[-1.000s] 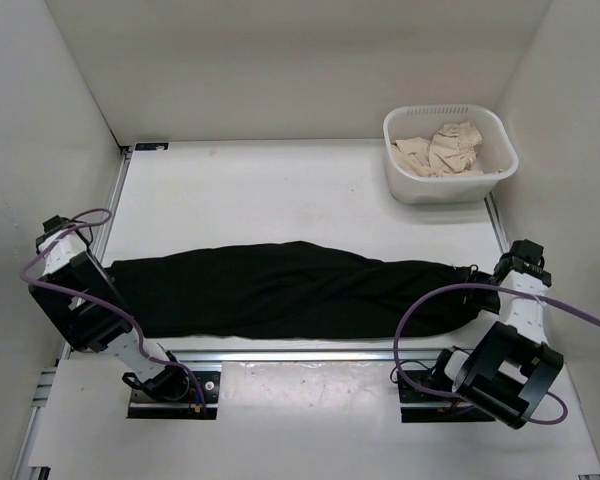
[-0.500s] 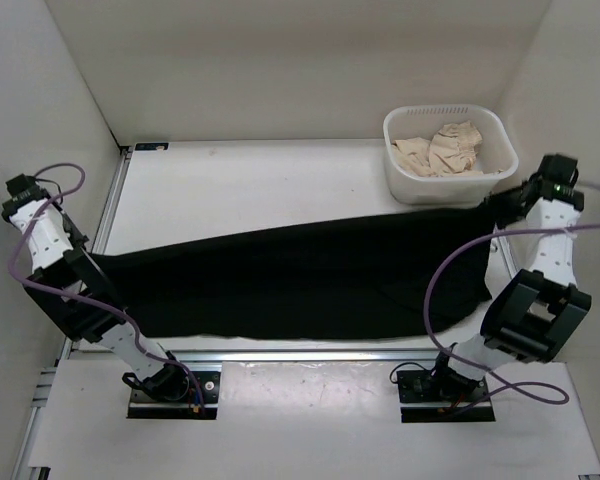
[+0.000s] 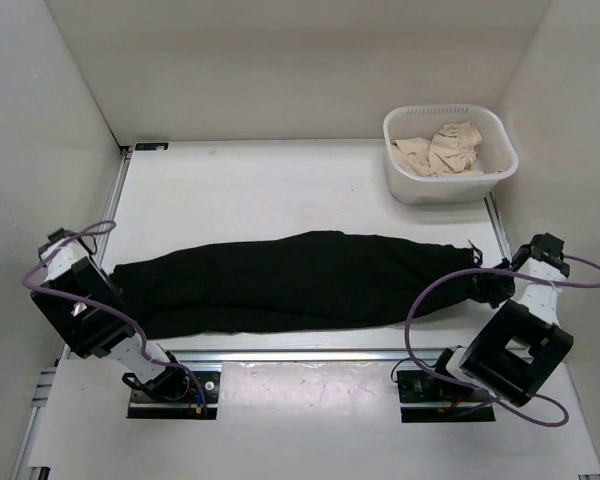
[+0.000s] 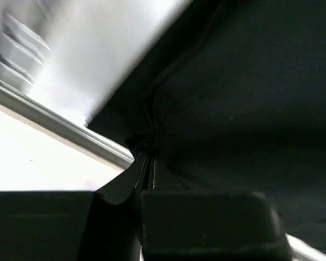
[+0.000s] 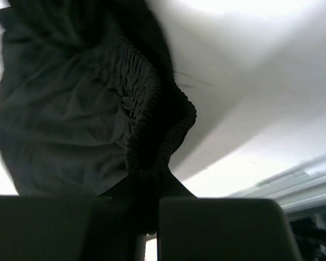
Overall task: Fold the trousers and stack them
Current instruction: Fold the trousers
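Note:
The black trousers (image 3: 300, 280) lie in a long band across the near half of the table, left to right. My left gripper (image 3: 108, 283) is at their left end, and in the left wrist view it (image 4: 146, 160) is shut on a pinch of the black fabric (image 4: 244, 98). At the right end my right gripper (image 3: 492, 287) is low over the table. The right wrist view shows this gripper (image 5: 146, 179) shut on the gathered elastic waistband (image 5: 146, 109), with the rest of the trousers (image 5: 60, 119) spreading away to the left.
A white basket (image 3: 450, 185) holding beige cloth (image 3: 440, 148) stands at the back right. An aluminium rail (image 3: 300, 352) runs along the near table edge just in front of the trousers. White walls close in the left, right and far sides.
The right gripper closed on the waistband. Both arms lifted and stretched the trousers toward the far side, then brought them back down; the band now lies a little farther from the rail.

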Robot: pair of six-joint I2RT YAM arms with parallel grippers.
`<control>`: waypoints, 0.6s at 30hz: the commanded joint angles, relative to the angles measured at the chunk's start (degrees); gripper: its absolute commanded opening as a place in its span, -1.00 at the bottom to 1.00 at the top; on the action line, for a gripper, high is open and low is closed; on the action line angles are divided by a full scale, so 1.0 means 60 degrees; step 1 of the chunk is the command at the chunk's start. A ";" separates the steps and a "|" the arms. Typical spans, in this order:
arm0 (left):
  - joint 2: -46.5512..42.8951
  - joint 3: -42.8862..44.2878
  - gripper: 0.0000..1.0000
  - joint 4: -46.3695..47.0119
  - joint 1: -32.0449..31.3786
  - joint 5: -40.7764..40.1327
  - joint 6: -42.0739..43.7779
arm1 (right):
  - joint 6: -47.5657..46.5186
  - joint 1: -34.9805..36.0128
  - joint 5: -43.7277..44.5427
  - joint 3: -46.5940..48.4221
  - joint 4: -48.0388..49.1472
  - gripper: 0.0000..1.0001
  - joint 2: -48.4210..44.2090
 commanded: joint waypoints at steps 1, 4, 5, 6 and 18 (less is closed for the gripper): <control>-0.0540 -0.1000 -0.72 0.0871 0.0059 -0.0772 0.0035 | -0.0317 -0.0237 0.0654 -0.0387 0.0495 -1.00 -0.0040; -0.0453 -0.1251 -0.72 0.1253 0.0059 -0.1008 0.0035 | -0.0316 -0.0369 0.0345 -0.0228 0.0803 -1.00 0.0562; -0.0452 -0.1251 -0.72 0.1254 0.0059 -0.1109 0.0035 | -0.0316 -0.0369 0.0345 -0.0068 0.0803 -1.00 0.0709; -0.0452 -0.0961 -0.72 0.1254 0.0059 -0.1110 0.0035 | -0.0316 -0.0369 0.0345 0.0123 0.0687 -1.00 0.0826; -0.0159 0.0741 -0.72 0.1063 0.0250 -0.2121 0.0035 | -0.0448 -0.0545 0.1912 0.2409 -0.0310 -1.00 0.1632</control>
